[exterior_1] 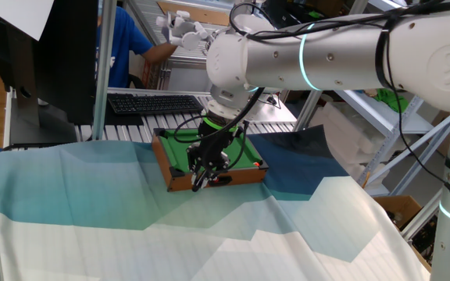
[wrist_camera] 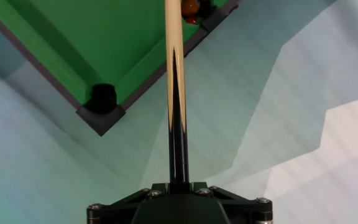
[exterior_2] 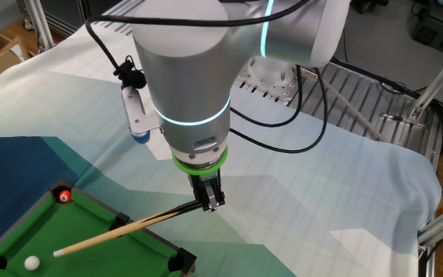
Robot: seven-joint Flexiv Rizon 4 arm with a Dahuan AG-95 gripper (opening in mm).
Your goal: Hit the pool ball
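The miniature green-felt pool table point(exterior_2: 21, 235) lies at the lower left of the other fixed view. The tiny white pool ball point(exterior_2: 31, 262) rests on the felt near the table's near end. A small red-orange ball point(exterior_2: 64, 196) sits by a far corner pocket. My gripper point(exterior_2: 211, 201) is shut on the dark butt of a wooden cue point(exterior_2: 121, 228). The cue reaches over the table's rail, and its tip stops a short gap from the white ball. In the hand view the cue point(wrist_camera: 173, 74) runs straight up from my gripper point(wrist_camera: 178, 186); the white ball is out of view there.
The pool table point(exterior_1: 180, 160) stands on a blue-and-white cloth, with a keyboard point(exterior_1: 155, 102) and a person behind it. A corner pocket point(wrist_camera: 102, 97) lies left of the cue. A metal rack point(exterior_2: 360, 100) stands at the cloth's far edge.
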